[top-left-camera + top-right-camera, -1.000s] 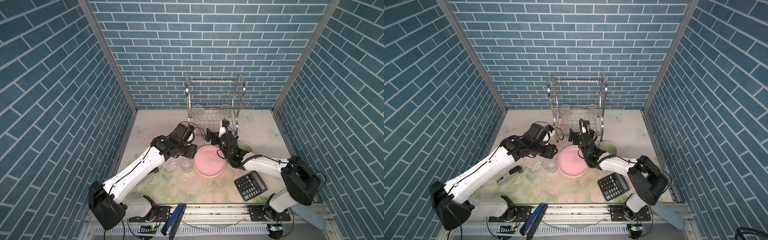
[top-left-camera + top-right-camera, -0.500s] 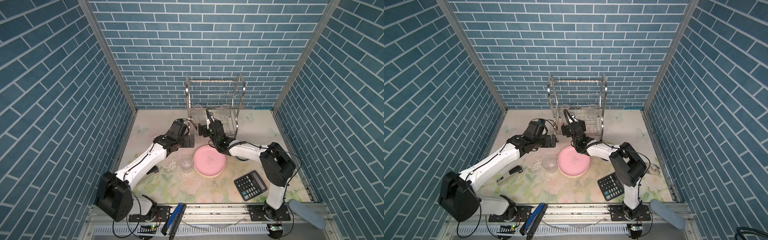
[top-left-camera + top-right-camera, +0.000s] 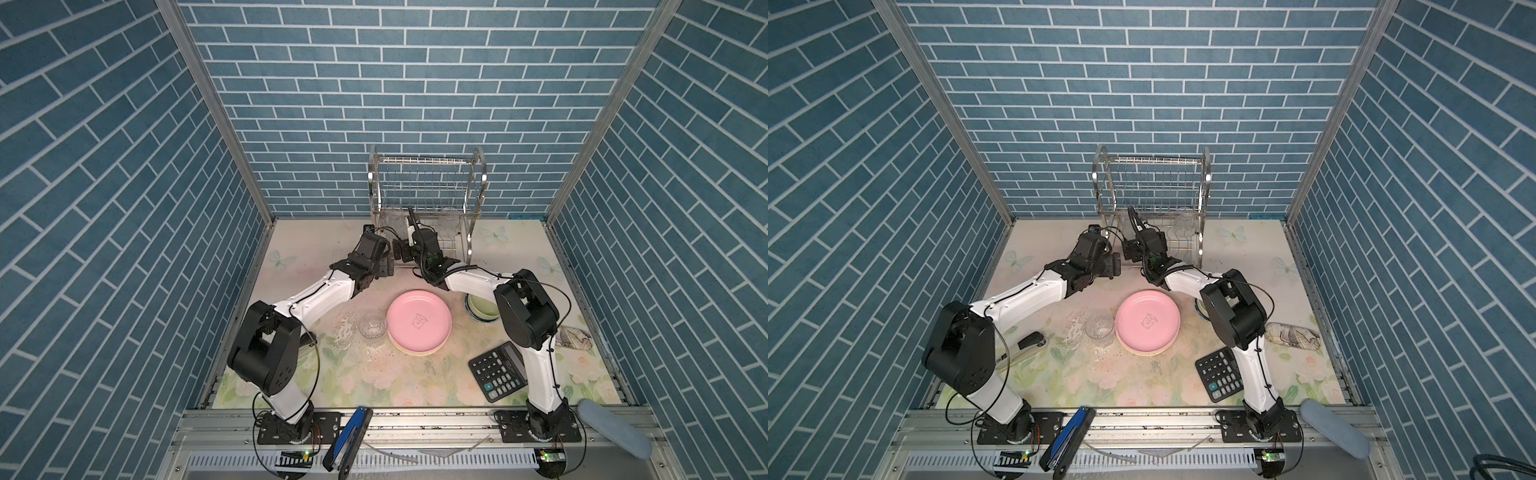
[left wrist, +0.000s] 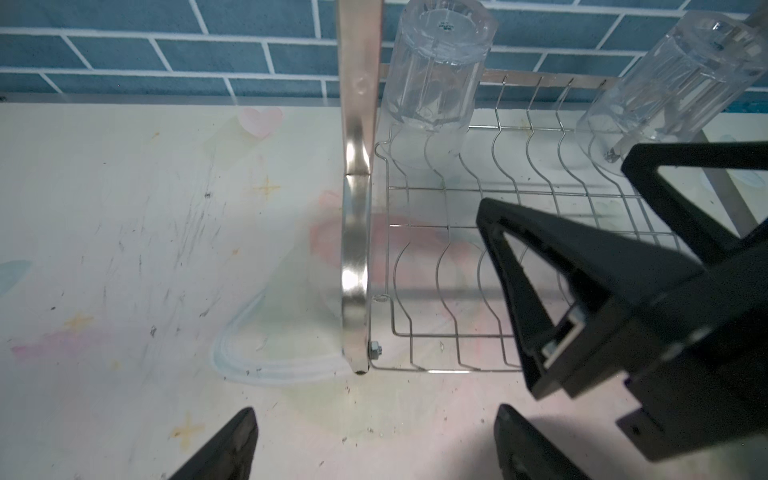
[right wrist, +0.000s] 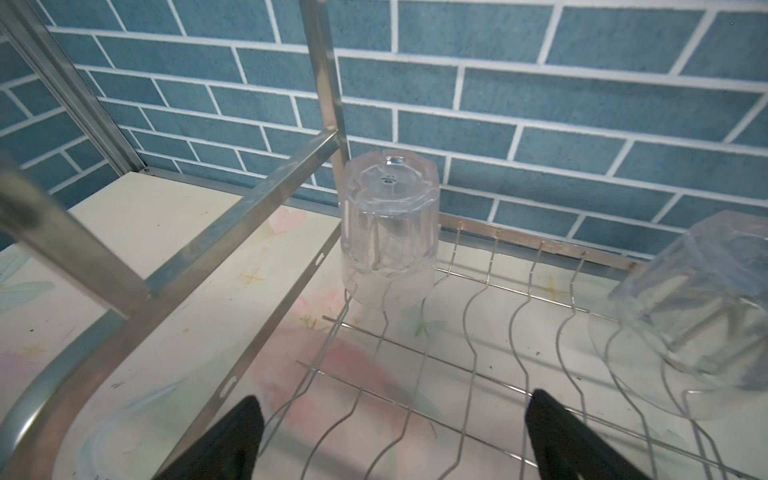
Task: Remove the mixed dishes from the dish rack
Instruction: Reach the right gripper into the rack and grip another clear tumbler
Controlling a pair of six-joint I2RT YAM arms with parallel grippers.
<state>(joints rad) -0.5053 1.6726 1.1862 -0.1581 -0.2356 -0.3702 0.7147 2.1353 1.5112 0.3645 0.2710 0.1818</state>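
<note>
The silver wire dish rack (image 3: pixel 428 187) (image 3: pixel 1152 187) stands at the back wall. Two clear glasses sit upside down on its lower tier: one upright by the left frame (image 4: pixel 432 70) (image 5: pixel 388 220), one tilted further right (image 4: pixel 665 79) (image 5: pixel 698 307). My right gripper (image 3: pixel 400 250) (image 5: pixel 395 403) is open over the lower tier's wires, facing the left glass. My left gripper (image 3: pixel 388 266) (image 4: pixel 375 415) is open and empty above the table, just in front of the rack's leg (image 4: pixel 355 249). On the table lie a pink plate stack (image 3: pixel 419 322), a third glass (image 3: pixel 373 326) and a pale-green bowl (image 3: pixel 482 309).
A black calculator (image 3: pixel 498 376) lies front right beside the right arm. A patterned object (image 3: pixel 1291 334) sits by the right wall, and a stapler (image 3: pixel 1030 343) lies under the left arm. The two grippers are close together at the rack's front left corner.
My left gripper has moved from above the glass on the table back to the rack's front. The right gripper has swung left and forward into the rack's lower tier.
</note>
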